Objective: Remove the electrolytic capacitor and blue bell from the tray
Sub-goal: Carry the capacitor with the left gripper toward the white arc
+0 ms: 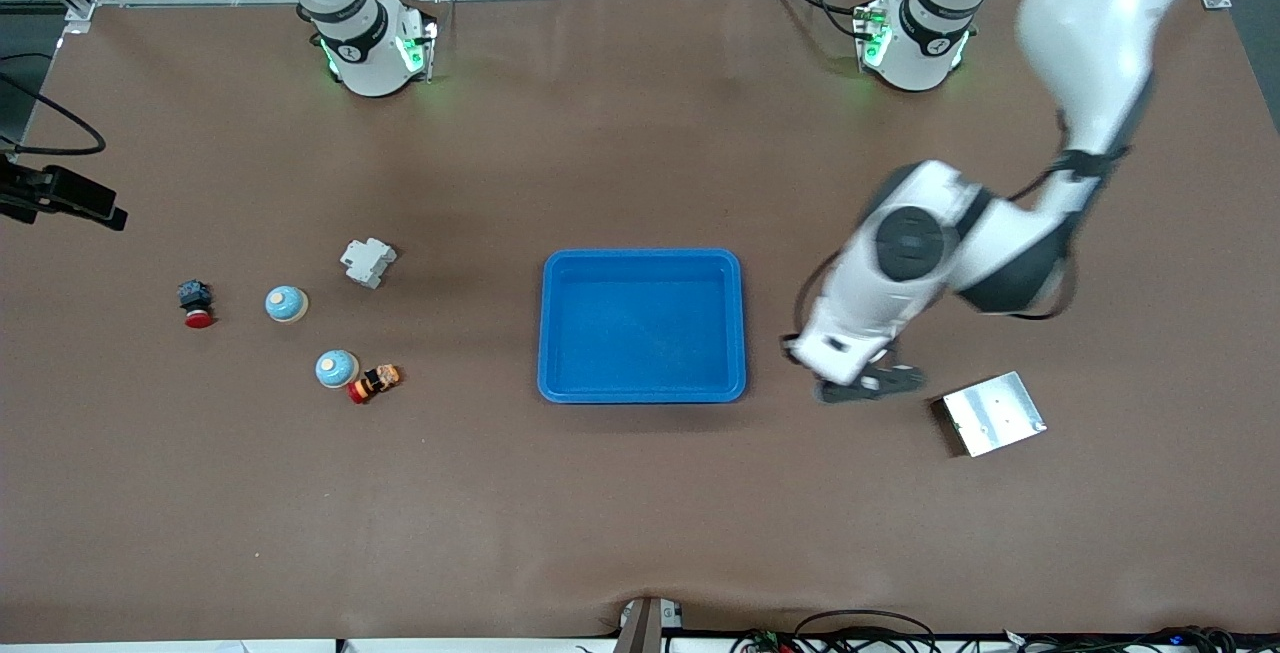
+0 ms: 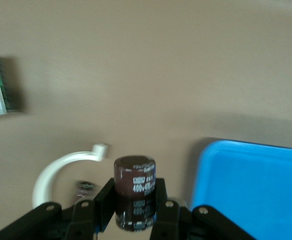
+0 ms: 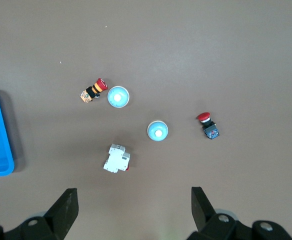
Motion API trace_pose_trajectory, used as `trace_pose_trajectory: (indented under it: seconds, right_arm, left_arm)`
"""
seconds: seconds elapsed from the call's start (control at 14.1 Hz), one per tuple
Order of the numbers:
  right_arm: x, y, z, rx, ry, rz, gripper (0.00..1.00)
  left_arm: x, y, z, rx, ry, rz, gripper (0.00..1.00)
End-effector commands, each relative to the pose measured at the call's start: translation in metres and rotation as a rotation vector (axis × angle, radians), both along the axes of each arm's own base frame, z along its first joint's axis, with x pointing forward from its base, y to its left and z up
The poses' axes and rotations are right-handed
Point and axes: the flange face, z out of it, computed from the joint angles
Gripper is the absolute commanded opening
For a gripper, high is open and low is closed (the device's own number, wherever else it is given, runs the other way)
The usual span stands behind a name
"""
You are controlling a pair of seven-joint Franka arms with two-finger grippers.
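Note:
A dark brown cylindrical capacitor [image 2: 134,182] with white print stands between the black fingers of my left gripper [image 2: 133,192], which is shut on it. In the front view the left gripper [image 1: 866,385] hangs over the table between the blue tray [image 1: 640,393] and a metal block; the capacitor is hidden there. Two light blue dome bells [image 1: 286,304] [image 1: 336,369] sit toward the right arm's end. My right gripper [image 3: 133,207] is open and empty, high over the bells [image 3: 157,130] [image 3: 118,96], and at the left edge of the front view.
A white circuit breaker [image 1: 368,262] and two red push buttons [image 1: 197,305] [image 1: 374,383] lie among the bells. A silver metal block [image 1: 990,413] sits beside the left gripper. The tray's rim [image 2: 206,170] shows close to the capacitor in the left wrist view.

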Motion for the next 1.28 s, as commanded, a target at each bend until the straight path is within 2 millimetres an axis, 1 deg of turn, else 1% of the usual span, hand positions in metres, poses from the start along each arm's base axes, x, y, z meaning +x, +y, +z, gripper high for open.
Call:
trace_pose_trajectory:
  seconds: [0.0,0.14,0.28,0.43,0.5,0.57,0.64,0.71,0.78,1.0,1.21]
  right_arm:
    - [-0.013,0.0,-0.006,-0.006,-0.018,0.002,1.0]
    - [-0.018,0.001,-0.008,-0.006,-0.021,0.003,1.0]
    - [-0.016,0.002,-0.006,-0.006,-0.026,0.004,1.0]
    - [-0.014,0.007,0.0,-0.008,-0.033,0.013,1.0]
    - [-0.014,0.01,0.0,-0.008,-0.038,0.018,1.0]
    - [-0.013,0.01,0.0,-0.007,-0.04,0.017,1.0]
    - [-0.013,0.012,0.0,-0.007,-0.041,0.02,1.0]
    - [-0.013,0.013,-0.001,-0.007,-0.043,0.021,1.0]
    - [-0.012,0.013,0.0,-0.006,-0.052,0.02,1.0]
    - [-0.009,0.014,0.0,-0.006,-0.066,0.022,1.0]
    - [-0.009,0.006,0.0,-0.005,-0.069,0.011,1.0]
  left_arm:
    - [-0.013,0.065,0.025,0.007,-0.001,-0.074,0.0]
    - [-0.01,0.11,0.029,0.015,-0.006,-0.14,0.0]
    - [-0.008,0.146,0.027,0.018,-0.013,-0.205,0.0]
    - [-0.013,0.182,0.019,0.037,-0.043,-0.242,0.0]
    - [-0.017,0.195,0.015,0.032,-0.073,-0.253,0.0]
    - [-0.023,0.215,0.007,0.038,-0.086,-0.273,0.0]
    - [-0.027,0.23,0.002,0.036,-0.103,-0.281,0.0]
    - [-0.033,0.241,-0.008,0.035,-0.109,-0.273,0.0]
    - [-0.041,0.238,-0.014,0.048,-0.128,-0.286,0.0]
    - [-0.068,0.218,-0.035,0.056,-0.16,-0.261,0.0]
    - [-0.091,0.199,-0.06,-0.002,-0.217,-0.229,0.0]
